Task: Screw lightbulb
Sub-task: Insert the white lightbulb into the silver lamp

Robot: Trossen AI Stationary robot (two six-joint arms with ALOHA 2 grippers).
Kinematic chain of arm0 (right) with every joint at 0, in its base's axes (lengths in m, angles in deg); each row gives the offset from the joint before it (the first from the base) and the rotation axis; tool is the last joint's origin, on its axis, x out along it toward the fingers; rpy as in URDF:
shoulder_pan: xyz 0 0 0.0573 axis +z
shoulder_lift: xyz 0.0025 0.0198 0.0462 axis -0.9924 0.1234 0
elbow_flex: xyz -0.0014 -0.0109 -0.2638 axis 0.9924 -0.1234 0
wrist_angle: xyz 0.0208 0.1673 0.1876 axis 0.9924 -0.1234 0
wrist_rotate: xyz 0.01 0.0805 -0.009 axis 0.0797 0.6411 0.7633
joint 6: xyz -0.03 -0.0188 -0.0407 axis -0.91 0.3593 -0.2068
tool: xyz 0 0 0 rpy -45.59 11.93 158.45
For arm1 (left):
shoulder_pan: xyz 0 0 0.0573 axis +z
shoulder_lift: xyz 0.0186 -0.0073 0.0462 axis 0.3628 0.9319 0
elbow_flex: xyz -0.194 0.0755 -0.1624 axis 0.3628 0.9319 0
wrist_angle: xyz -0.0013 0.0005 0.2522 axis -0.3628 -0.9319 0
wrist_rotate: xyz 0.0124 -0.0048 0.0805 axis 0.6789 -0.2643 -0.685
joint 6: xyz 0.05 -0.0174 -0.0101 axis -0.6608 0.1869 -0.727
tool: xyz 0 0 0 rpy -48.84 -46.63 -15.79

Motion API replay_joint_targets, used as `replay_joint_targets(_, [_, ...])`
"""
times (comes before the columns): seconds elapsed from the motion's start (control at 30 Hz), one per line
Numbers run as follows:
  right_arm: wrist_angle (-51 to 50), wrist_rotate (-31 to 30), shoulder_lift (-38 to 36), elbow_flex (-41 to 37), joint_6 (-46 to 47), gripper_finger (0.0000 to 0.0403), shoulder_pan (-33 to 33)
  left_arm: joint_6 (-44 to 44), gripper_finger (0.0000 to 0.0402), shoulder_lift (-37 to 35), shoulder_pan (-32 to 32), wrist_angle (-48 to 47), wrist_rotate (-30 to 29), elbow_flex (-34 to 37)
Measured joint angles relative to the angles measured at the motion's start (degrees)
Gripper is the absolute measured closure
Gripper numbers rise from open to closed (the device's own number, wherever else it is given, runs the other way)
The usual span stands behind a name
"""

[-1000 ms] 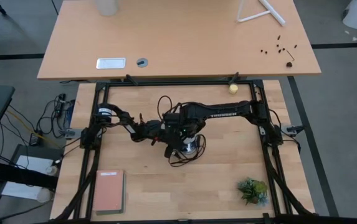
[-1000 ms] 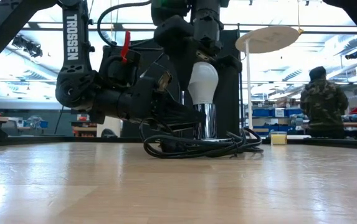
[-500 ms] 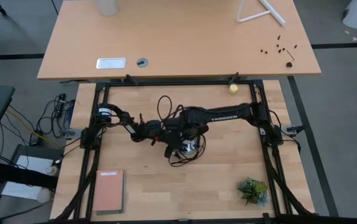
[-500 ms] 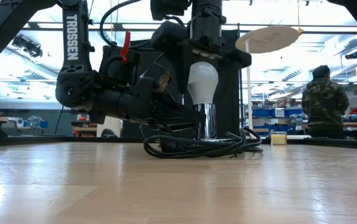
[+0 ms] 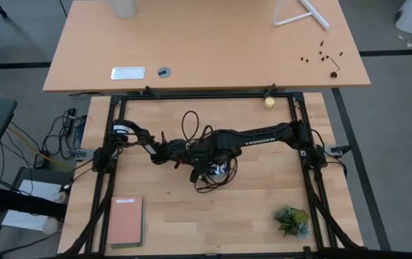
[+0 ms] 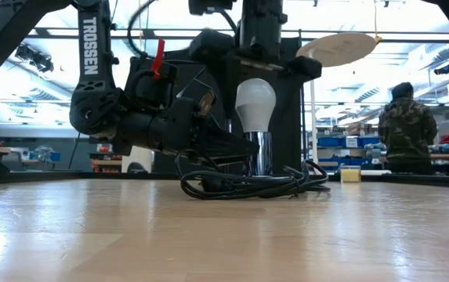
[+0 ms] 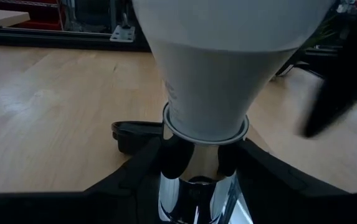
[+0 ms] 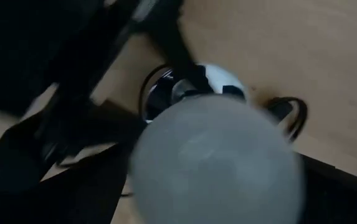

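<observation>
Bulb standing in its socket, both arms crowded around it

The lightbulb (image 6: 255,103) stands upright in the shiny socket (image 6: 260,153) mid-table, black cord (image 6: 244,185) coiled at its foot. The left gripper (image 7: 197,165) clasps the socket from the side, its fingers (image 7: 138,163) pressed to the chrome. The right gripper (image 6: 259,66) hangs directly over the bulb, jaws spread wide either side of the glass, not gripping it.

One camera looks straight down on the whole light wooden table (image 5: 263,208); another sits at tabletop height, facing the room. Both wrist cameras sit very close to the white frosted pear-shaped lightbulb (image 7: 228,68), which the low view shares.
</observation>
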Motion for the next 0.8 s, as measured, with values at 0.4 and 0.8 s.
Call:
replay_joint_targets(0.4, [-3.98,0.72,-2.63,0.04,-7.49,0.0028,3.40,-0.77,0.0211,-0.06,-0.02,-0.89,-0.08,-0.04])
replay_joint_targets(0.8, [-14.21,-26.43,-3.09,-2.77,-20.01,0.0028,15.73,-1.22,0.0211,-0.10,-0.02,-1.29,-0.12,-0.04])
